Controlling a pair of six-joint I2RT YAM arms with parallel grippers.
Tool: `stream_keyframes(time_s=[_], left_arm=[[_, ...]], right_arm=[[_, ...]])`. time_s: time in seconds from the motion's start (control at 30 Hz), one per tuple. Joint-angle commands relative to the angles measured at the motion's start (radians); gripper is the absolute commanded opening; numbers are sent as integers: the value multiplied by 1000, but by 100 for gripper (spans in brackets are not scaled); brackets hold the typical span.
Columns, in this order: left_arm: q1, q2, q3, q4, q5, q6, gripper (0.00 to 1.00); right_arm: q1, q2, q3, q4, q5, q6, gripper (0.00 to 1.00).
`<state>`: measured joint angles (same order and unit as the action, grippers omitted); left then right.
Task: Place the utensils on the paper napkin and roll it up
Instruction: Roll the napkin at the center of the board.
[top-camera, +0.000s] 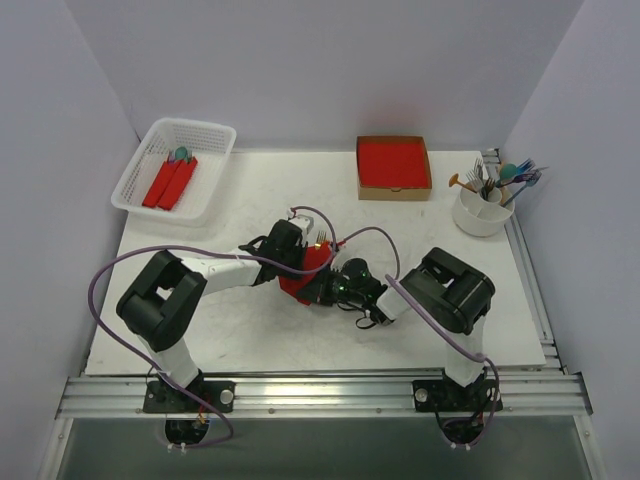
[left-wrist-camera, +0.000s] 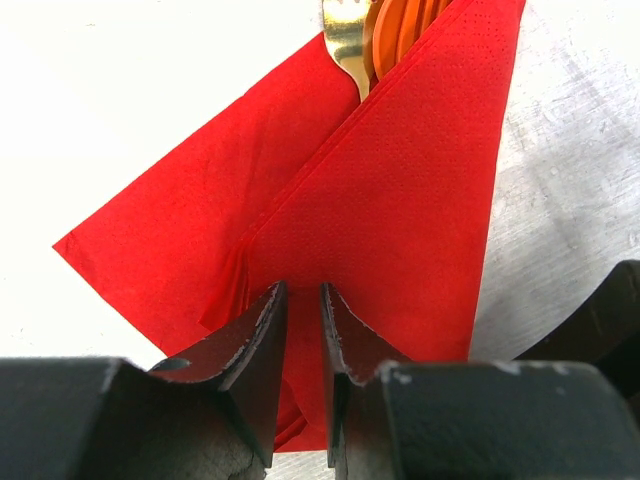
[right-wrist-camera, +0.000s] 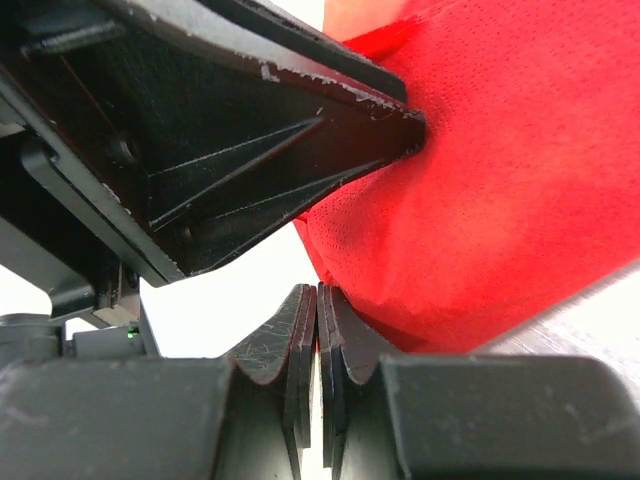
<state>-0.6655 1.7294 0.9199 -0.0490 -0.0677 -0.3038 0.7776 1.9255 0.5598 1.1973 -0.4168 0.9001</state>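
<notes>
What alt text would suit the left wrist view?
A red paper napkin lies folded diagonally over a gold fork and an orange utensil, whose ends show at the top. The left gripper holds its two dark fingers slightly apart over the napkin.

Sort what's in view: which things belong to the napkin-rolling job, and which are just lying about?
In the job: napkin, gold fork, orange utensil, left gripper, right gripper.
Lying about: basket of red rolls, napkin box, cup of spare utensils.
</notes>
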Motion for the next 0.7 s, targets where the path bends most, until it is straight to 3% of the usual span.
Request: stream_keyframes(time_s=[0.0,0.4,0.67], left_arm=[[6,7,17,0,23,12,29],[6,12,56,-18,17,43,28],[6,7,63,-22,12,52,28]], right_arm=[[17,-23,25,-93,78,-62,3],[19,-51,20,-58,59,-44,3],[-50,-184,52,-145,29,-59,4]])
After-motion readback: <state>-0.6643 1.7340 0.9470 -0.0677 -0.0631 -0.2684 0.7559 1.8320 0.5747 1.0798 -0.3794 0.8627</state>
